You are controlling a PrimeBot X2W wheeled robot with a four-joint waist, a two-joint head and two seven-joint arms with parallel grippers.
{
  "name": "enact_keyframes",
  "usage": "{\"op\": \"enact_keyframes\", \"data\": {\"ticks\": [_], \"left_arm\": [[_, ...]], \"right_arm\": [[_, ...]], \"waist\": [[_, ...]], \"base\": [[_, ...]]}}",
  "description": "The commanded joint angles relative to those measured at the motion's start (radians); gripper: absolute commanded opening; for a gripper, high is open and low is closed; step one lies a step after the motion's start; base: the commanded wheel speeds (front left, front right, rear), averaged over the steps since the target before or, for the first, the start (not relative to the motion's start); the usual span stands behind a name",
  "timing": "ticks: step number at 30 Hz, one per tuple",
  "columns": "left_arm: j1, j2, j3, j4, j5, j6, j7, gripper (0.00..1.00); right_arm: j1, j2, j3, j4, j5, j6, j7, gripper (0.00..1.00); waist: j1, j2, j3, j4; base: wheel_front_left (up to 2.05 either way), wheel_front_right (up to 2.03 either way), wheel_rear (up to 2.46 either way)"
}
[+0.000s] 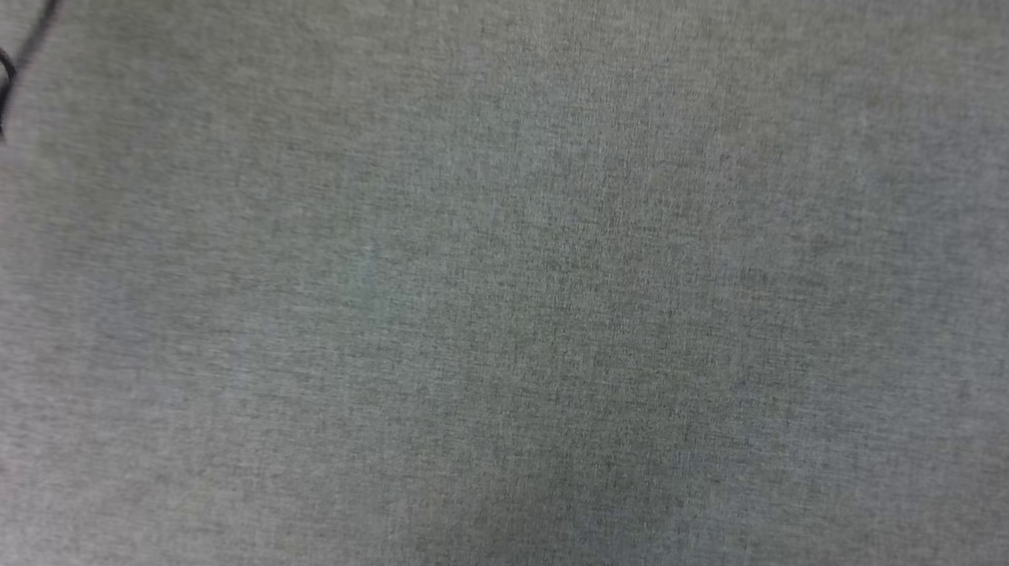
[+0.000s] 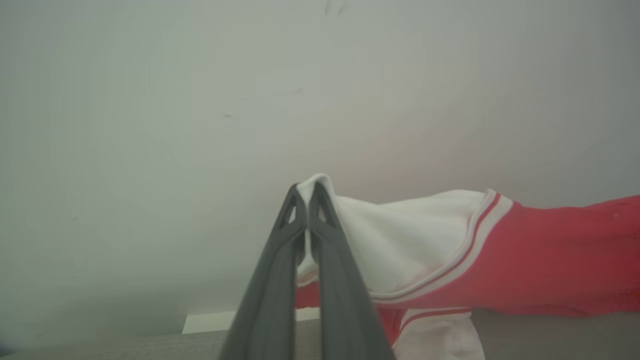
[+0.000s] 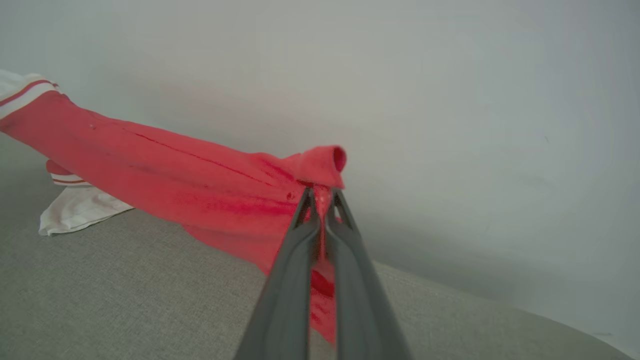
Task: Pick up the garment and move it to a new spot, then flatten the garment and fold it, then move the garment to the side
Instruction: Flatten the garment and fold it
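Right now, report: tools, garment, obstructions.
Left tool shut on garment, white sleeve. Right tool shut on red edge. Garment stretched between, other sleeve drooping onto grey surface. Nothing seen in the way.

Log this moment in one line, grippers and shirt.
left gripper: shut on garment, white sleeve | right gripper: shut on red edge | garment: stretched between them

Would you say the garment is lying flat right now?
No, lifted: the garment hangs stretched between the shut left gripper and right gripper, one sleeve touching the surface.
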Motion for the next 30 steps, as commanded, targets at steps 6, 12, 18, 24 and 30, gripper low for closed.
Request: {"op": "enact_keyframes", "data": {"ticks": [6,12,18,24,30], "left_arm": [[0.239,0.002,-0.016,-0.026,-0.057,-0.020,-0.017,0.00],[0.523,0.037,-0.007,-0.112,-0.116,-0.022,-0.030,0.00],[0.853,0.069,0.041,-0.266,-0.176,0.040,-0.035,0.00],[1.160,0.094,0.077,-0.485,-0.253,0.123,0.047,0.00],[1.422,0.128,0.095,-0.767,-0.309,0.237,0.176,0.00]], "right_arm": [[0.221,-0.059,0.066,-0.054,0.076,-0.001,-0.028,0.00],[0.466,-0.106,0.107,-0.131,0.118,-0.001,-0.025,0.00],[0.721,-0.128,0.100,-0.210,0.143,-0.001,-0.011,0.00],[0.980,-0.151,0.020,-0.304,0.157,-0.001,0.019,0.00],[1.218,-0.156,-0.104,-0.416,0.137,-0.002,0.088,0.00]], "waist": [[-0.0001,0.0000,-0.145,0.026],[-0.0001,0.0000,-0.266,0.030],[-0.0001,0.0000,-0.382,0.019],[-0.0001,0.0000,-0.465,0.022],[-0.0001,0.0000,-0.518,0.029]], "base": [[0.00,0.00,0.00],[0.00,0.00,0.00],[0.00,0.00,0.00],[0.00,0.00,0.00],[0.00,0.00,0.00]]}}
